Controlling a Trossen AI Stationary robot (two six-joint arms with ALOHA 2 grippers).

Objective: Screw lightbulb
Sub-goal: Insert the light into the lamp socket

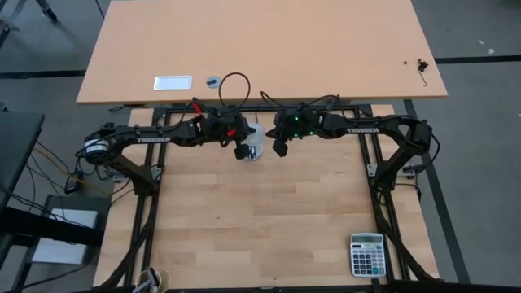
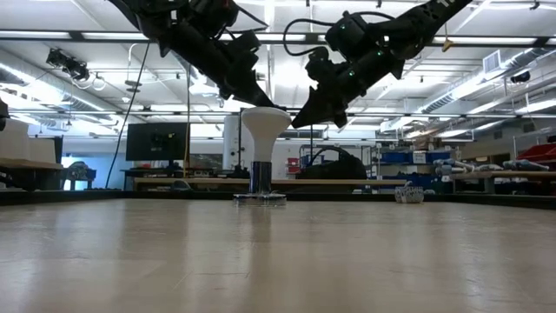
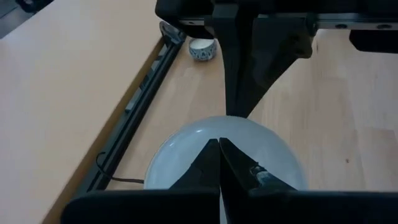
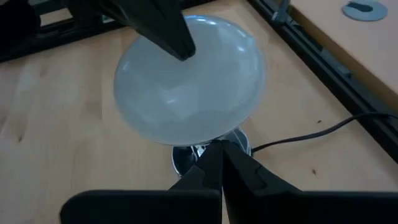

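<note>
1. Standing upright near the table's far edge, the one lightbulb (image 2: 265,122) sits neck-down in a single socket (image 2: 259,198) with a cord.
2. It looks light, smooth, slippery and breakable; I would hold the wide head's rim gently from both sides.
3. Two grippers flank its head, both pressed together and holding nothing: left gripper (image 1: 243,152), right gripper (image 1: 279,149).
4. Farther off lies one small puck (image 3: 202,49).

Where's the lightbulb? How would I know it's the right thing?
Look at the light wood table, at its far edge between the two dark arms. The lightbulb stands upright on a metal socket. It is the only white, funnel-shaped thing, wide on top.
</note>
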